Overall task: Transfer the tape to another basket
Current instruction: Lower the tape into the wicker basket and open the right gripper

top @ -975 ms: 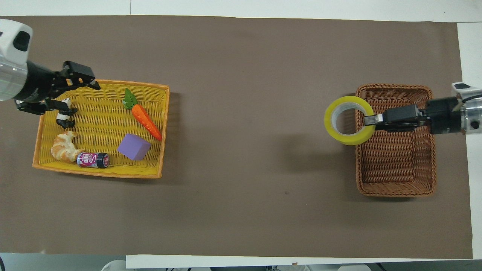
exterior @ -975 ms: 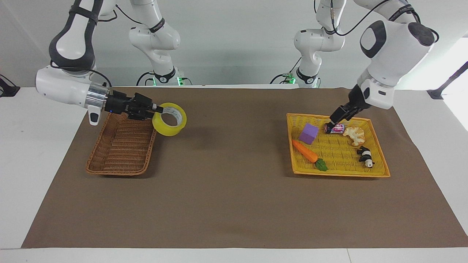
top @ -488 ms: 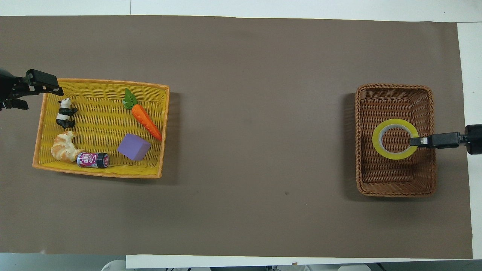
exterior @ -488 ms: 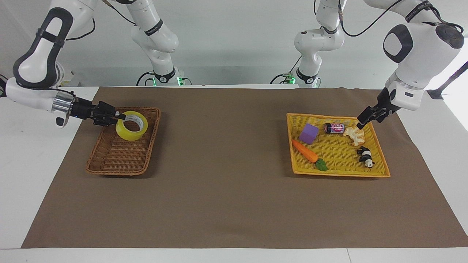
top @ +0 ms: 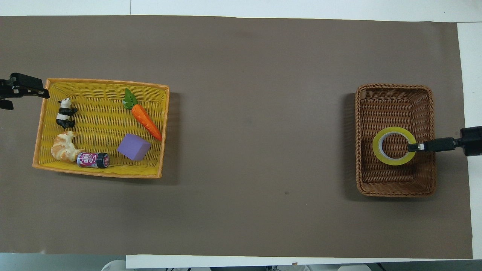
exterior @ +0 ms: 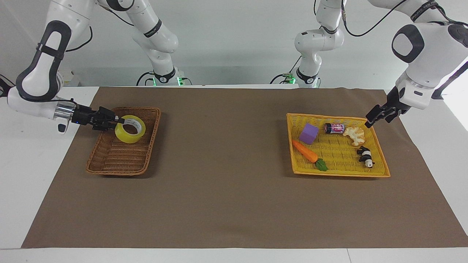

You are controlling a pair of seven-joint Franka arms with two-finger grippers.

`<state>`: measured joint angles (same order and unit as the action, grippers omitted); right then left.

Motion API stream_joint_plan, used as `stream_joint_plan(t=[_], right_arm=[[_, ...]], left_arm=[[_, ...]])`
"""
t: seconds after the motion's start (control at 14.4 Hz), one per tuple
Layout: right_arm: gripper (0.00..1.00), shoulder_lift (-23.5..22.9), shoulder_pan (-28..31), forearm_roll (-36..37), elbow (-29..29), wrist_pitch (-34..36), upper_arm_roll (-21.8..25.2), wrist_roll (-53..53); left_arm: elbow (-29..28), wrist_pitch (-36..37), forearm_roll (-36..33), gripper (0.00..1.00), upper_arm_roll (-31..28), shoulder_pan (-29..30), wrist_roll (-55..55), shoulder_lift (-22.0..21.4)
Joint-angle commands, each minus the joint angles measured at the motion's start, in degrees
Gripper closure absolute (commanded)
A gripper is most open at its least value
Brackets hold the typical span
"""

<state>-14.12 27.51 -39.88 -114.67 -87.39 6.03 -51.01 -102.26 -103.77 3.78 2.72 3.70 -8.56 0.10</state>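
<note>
The tape, a yellow roll with a pale core, sits tilted low inside the dark brown wicker basket, in the half nearer the robots. My right gripper reaches in slanting down over the basket's rim at the right arm's end and is shut on the roll's wall. Whether the roll rests on the basket floor I cannot tell. My left gripper hangs open and holds nothing, over the mat just off a corner of the yellow tray.
The yellow woven tray at the left arm's end holds a purple cube, a toy carrot, a small can, a croissant and a panda figure. A brown mat covers the table between the two baskets.
The right gripper carried the tape from above the basket's rim down into the basket. The left gripper drew back from above the yellow tray to just off its corner.
</note>
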Motion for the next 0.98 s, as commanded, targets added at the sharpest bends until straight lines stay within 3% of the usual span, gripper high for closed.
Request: stream_joint_plan(t=[0.0,0.35,0.42,0.49,0.56,0.91], right_arm=[[1.00,0.85,0.35,1.47,-2.04,-1.56,-0.49,-2.17],[0.98,1.20,0.00,1.47,-3.54,-3.49,-0.49,-2.61],[0.80,1.20,-0.09,1.91,-3.19,-3.49,-0.49,-2.61],[0.44,1.11,-0.27,2.34,-2.84,-3.49,-0.49,-2.61],[0.00,1.11,-0.18,2.52,-2.66,-3.58,-0.49,-2.61],[0.00,1.55,-2.54,7.61,3.92,-3.67,-0.84,-3.31]], left_arm=[[-0.75,0.50,-0.96,0.00,0.71,0.25,0.65,-0.89],[-0.31,-0.56,-0.96,0.00,0.71,0.25,0.48,-0.63],[-0.31,-0.65,-0.88,0.00,0.71,0.43,0.65,-0.63],[-0.14,-0.56,-1.05,0.00,0.71,-0.27,0.48,-0.54],[0.04,-0.38,-1.05,0.00,0.71,-0.27,0.56,-0.54],[4.51,6.11,-1.05,0.00,1.50,-1.94,0.92,-0.01]])
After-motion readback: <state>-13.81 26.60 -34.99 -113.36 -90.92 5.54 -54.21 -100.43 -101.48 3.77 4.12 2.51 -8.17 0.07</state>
